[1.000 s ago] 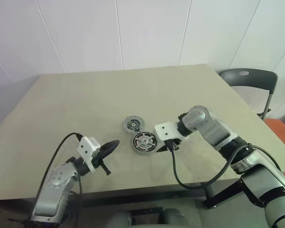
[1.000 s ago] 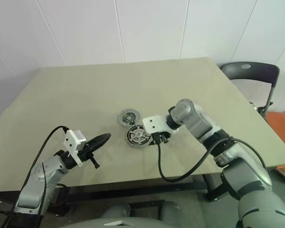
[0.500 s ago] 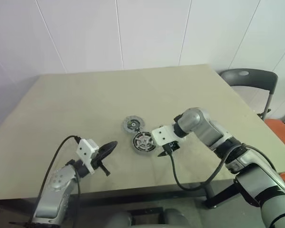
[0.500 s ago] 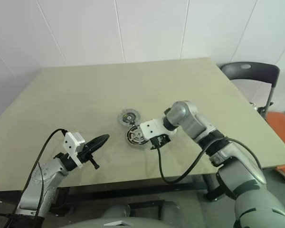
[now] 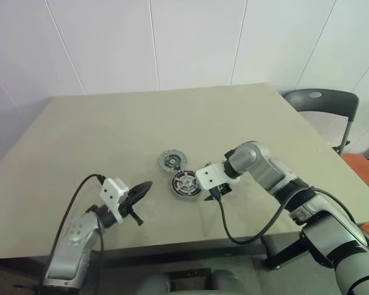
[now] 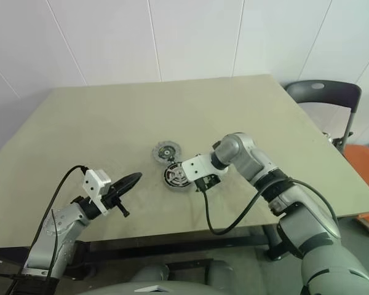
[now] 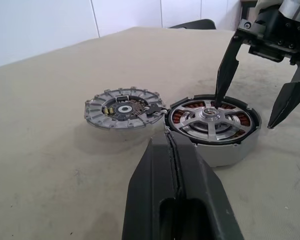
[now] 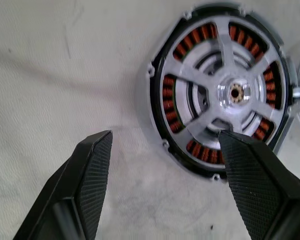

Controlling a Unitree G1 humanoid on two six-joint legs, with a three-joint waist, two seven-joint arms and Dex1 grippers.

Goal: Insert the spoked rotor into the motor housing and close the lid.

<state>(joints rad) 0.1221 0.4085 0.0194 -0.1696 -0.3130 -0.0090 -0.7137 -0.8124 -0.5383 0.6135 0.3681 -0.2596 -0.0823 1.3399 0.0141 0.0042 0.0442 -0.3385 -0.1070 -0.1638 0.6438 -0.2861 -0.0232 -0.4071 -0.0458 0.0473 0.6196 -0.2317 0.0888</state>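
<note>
Beige table [image 5: 111, 129] bears spoked rotor [image 8: 225, 92] seated in motor housing [image 7: 250, 127]; right hand [image 8: 165, 150] spread wide, left hand [image 7: 174, 150] pinched closed.

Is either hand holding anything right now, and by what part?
Nothing is held. The right hand is open over the spoked rotor; the left hand is shut and empty.

The motor housing [image 5: 186, 184] and the lid [image 5: 171, 161] lie touching at mid-worktop [image 5: 111, 135], and the right gripper [image 7: 255, 107] stands over the housing with fingers spread, one fingertip above the spoked rotor [image 8: 230, 95] and the other outside the rim, blocking access from the right. The left gripper [image 5: 142, 188], fingers pressed together, lies near the housing's left side with bare surface between. The worktop's far half and left side offer free passage; a chair [image 5: 323, 101] stands off the far right corner.
</note>
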